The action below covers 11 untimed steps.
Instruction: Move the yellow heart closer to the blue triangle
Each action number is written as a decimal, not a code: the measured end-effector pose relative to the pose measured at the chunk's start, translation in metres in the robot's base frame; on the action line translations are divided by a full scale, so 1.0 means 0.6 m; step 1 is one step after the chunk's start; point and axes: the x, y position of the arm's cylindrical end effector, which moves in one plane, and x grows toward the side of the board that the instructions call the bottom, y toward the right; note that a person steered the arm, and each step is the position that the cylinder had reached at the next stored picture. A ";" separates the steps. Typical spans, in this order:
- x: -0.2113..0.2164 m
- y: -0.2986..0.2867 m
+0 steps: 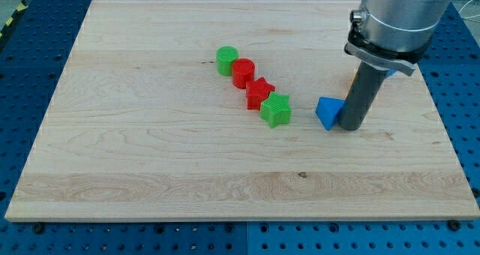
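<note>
My tip [351,125] — a bare rod, nothing grasped — touches the blue triangle's [327,111] right side at right of centre; yellow heart partly visible — mostly hidden behind the rod, just beyond the blue triangle.

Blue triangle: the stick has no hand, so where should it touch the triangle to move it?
It can't grip, only push. My tip stands right beside the blue triangle, on the side facing the view's right. That side looks flat, so pressing its middle should slide the block straight; a corner would probably spin it. From there it would head towards the green star.
</note>
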 end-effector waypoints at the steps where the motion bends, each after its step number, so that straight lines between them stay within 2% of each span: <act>1: 0.000 -0.017; 3: 0.000 -0.007; 5: 0.003 0.110; 6: 0.000 0.120; 8: -0.041 0.112; 11: -0.053 0.046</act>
